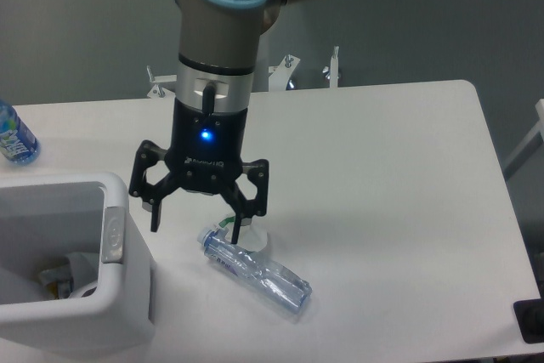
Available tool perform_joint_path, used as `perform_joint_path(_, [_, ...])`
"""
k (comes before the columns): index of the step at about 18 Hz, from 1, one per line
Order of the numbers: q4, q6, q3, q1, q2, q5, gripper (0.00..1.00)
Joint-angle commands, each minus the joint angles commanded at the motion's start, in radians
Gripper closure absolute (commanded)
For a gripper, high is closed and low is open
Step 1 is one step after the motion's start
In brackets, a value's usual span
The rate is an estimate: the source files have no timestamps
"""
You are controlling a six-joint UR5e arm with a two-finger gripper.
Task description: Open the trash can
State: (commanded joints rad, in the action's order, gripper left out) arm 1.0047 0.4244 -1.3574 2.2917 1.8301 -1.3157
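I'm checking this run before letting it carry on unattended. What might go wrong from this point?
The open gripper hangs low over the table, one fingertip right above the crushed bottle; dropping or sweeping could knock it away. The trash can stands open at the table's near left corner, partly out of frame; a sideways bump from the arm might shift it.
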Motion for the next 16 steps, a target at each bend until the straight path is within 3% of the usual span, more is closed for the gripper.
perform_joint_path(4, [0.067,0.236,-0.075,0.037,-0.051,-0.114,0.0])
perform_joint_path(9, [0.224,0.575,-0.088,0.095,-0.081,-0.275,0.0])
perform_joint_path(16, [0.23,0.819,-0.175,0.179,-0.144,-0.283,0.0])
